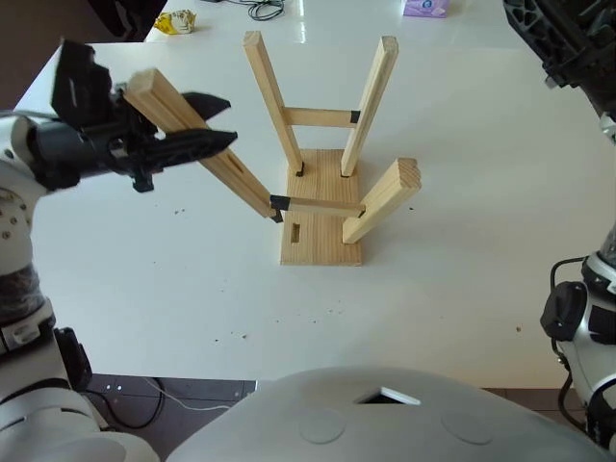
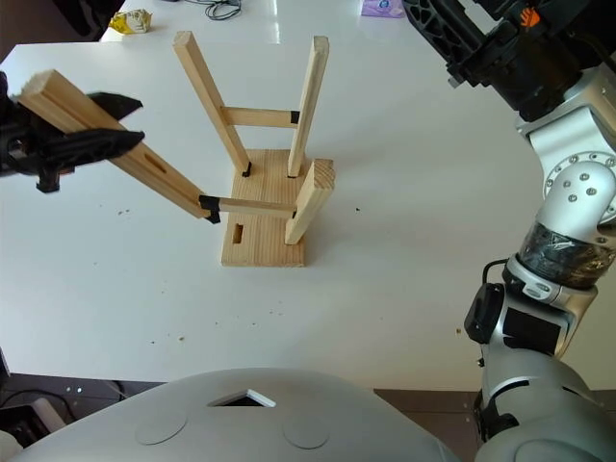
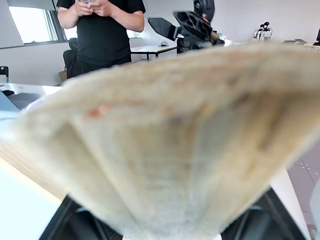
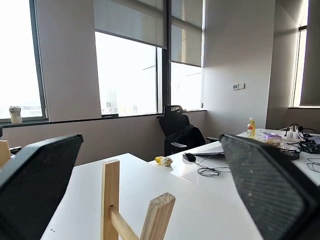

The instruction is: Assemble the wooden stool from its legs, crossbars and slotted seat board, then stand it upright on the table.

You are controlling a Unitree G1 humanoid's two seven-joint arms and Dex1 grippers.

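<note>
The slotted seat board [image 1: 322, 241] lies flat on the white table. Two legs [image 1: 274, 96] [image 1: 371, 101] joined by a crossbar [image 1: 318, 117] stand upright in its far slots. A second pair leans over the board's near half: a long tilted leg [image 1: 241, 178], a crossbar [image 1: 320, 204] and a short-looking leg [image 1: 385, 200]. My left gripper [image 1: 207, 123] is shut on the upper end of that tilted leg, whose end grain [image 3: 170, 135] looms close in the left wrist view. My right gripper [image 2: 443, 29] hangs open above the far right of the table, its fingers [image 4: 35, 185] wide apart and holding nothing.
A yellow crumpled item [image 1: 175, 21], cables [image 1: 265, 10] and a purple pack [image 1: 426, 8] lie at the table's far edge. Bare tabletop [image 1: 481, 241] stretches right of and in front of the board.
</note>
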